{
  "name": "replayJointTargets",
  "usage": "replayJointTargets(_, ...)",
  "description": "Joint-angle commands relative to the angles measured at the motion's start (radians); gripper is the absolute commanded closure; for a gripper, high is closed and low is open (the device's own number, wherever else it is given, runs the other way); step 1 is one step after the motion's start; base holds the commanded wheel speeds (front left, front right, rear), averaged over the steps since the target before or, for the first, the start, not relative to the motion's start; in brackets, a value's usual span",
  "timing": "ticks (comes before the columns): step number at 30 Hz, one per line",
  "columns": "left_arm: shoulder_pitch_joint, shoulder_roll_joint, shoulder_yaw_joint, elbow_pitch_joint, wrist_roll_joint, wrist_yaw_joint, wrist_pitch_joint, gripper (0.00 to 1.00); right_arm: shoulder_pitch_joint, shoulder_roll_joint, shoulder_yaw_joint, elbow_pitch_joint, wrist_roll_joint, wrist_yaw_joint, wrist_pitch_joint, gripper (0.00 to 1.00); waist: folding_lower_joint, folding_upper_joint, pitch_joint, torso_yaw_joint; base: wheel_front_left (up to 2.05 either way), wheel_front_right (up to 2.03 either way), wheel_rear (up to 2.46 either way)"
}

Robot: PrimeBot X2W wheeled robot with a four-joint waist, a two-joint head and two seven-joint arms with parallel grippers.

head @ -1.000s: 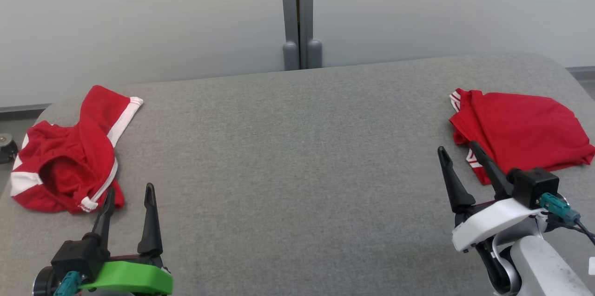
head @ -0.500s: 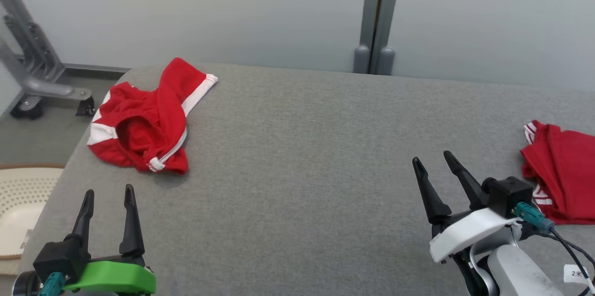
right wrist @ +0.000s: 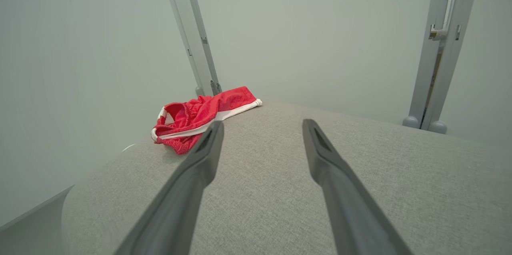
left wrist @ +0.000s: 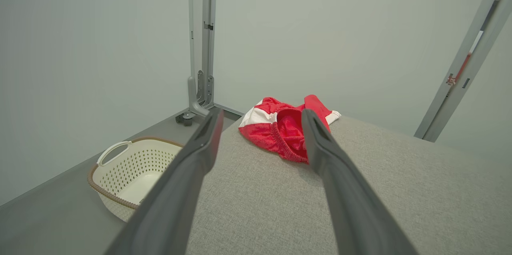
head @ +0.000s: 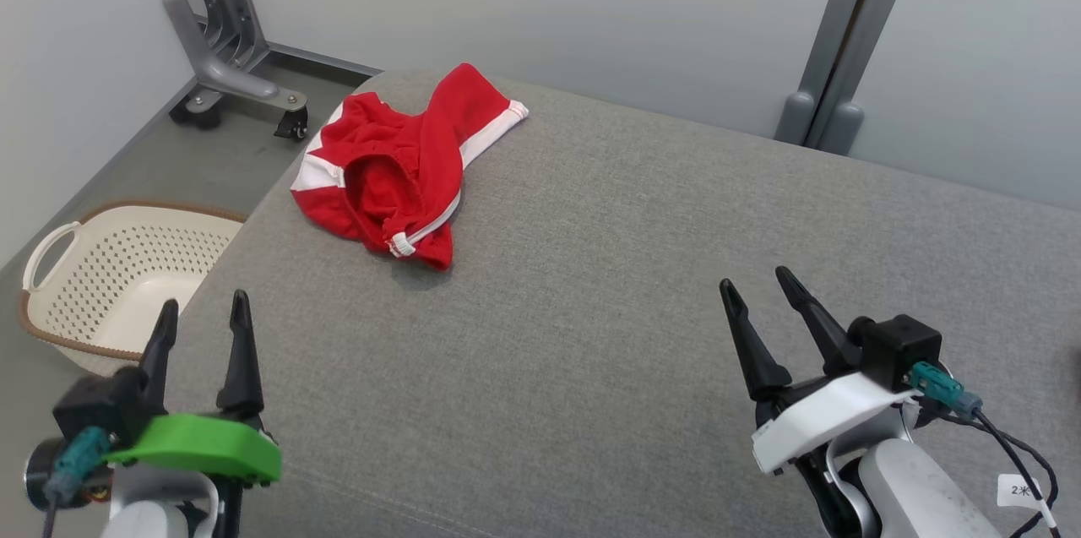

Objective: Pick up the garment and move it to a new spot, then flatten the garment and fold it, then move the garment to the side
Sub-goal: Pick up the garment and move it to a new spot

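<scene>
Left gripper [head: 205, 301], 2 fingers spread, empty; 1 red white-trimmed garment [head: 397, 175], crumpled at the grey table's [head: 591, 310] far left corner, likely light, limp, best pinched at its bunched near edge; right gripper [head: 755, 278], spread, empty, well apart.

open grey table [head: 591, 310] before garment [head: 397, 175], basket [head: 110, 259] off left edge
</scene>
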State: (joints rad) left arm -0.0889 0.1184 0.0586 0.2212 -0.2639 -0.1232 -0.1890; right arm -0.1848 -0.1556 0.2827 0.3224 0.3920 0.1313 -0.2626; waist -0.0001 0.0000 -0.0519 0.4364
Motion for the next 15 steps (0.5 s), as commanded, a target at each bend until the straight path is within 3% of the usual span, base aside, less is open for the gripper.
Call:
replayJointTargets(1,-0.047,0.017,0.001,-0.010,-0.023,-0.004,0.028,0.00,-0.010,-0.003,0.003,-0.011,-0.009,-0.001,-0.002,0.00,0.0001,0.0000,0.013,0.000,0.00,0.00,0.00)
replayJointTargets(11,-0.368,0.131,0.043,0.056,-0.230,-0.001,0.547,0.00,-0.041,0.011,0.055,-0.061,-0.009,-0.001,-0.002,0.00,0.0001,0.0000,0.100,-0.154,0.00,0.00,0.00)
replayJointTargets(15,-0.490,0.181,0.048,0.147,-0.306,-0.005,0.680,0.00,-0.069,0.004,0.092,-0.068,0.010,-0.001,-0.002,0.00,0.0001,0.0000,0.162,-0.241,0.00,0.00,0.00)
